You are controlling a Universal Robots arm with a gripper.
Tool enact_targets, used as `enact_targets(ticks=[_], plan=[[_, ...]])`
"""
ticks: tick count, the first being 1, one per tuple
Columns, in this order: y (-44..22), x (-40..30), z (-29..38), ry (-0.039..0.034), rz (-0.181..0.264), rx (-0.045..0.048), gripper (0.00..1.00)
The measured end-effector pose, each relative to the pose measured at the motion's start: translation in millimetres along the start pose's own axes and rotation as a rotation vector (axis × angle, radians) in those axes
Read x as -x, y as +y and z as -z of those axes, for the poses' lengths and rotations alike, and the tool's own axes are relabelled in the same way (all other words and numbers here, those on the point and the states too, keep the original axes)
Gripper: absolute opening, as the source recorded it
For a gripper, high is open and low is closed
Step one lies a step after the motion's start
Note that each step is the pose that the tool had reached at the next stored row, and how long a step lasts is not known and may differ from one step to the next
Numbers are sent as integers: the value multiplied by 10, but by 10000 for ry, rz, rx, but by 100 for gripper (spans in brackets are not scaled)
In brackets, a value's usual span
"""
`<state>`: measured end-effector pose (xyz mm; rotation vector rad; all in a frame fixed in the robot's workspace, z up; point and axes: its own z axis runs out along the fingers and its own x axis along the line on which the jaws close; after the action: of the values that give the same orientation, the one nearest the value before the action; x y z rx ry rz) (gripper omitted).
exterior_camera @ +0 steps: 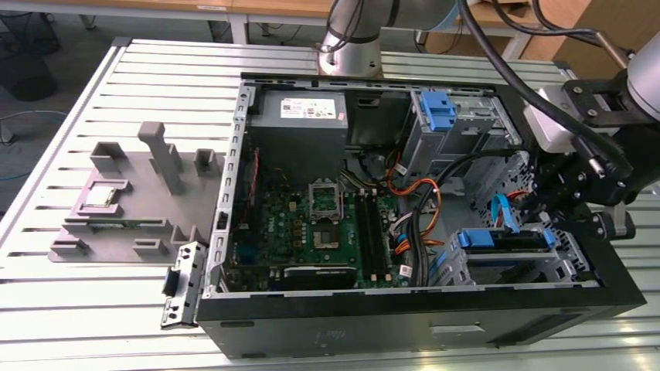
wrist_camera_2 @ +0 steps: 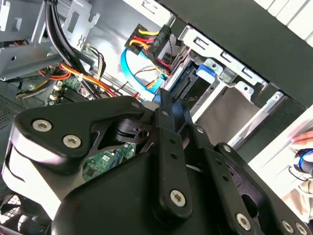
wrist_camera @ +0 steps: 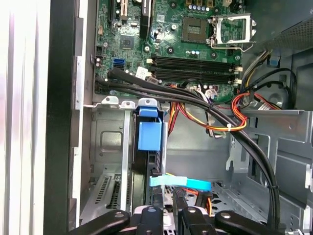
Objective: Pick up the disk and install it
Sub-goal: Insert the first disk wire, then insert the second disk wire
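Observation:
The disk (exterior_camera: 500, 239), in its blue carrier, sits in the metal drive cage at the front corner of the open computer case, toward the exterior view's right. In the first wrist view the disk (wrist_camera: 149, 134) stands edge-on in its slot, blue handle tab toward the motherboard. My gripper (exterior_camera: 552, 216) hangs inside the case right over that cage. In the first wrist view my gripper (wrist_camera: 168, 215) is directly behind the disk's rear end. The second wrist view shows my gripper (wrist_camera_2: 171, 105) tip against the blue carrier (wrist_camera_2: 204, 73); whether it touches is unclear.
A blue flat cable (wrist_camera: 181, 182) and red, yellow and black wires (wrist_camera: 215, 115) cross close to the cage. A second blue latch (exterior_camera: 438, 110) stands on the upper bay. A grey fixture (exterior_camera: 134, 201) lies on the slotted table at the exterior view's left. A hand (wrist_camera_2: 304, 139) shows beyond the case.

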<state>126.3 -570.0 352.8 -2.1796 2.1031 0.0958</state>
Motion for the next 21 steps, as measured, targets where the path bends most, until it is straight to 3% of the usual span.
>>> enact_targets(ticks=[10, 21], plan=[[-2, 4, 33, -11, -1, 0, 23], [-20, 30, 25, -18, 0, 0, 23]])
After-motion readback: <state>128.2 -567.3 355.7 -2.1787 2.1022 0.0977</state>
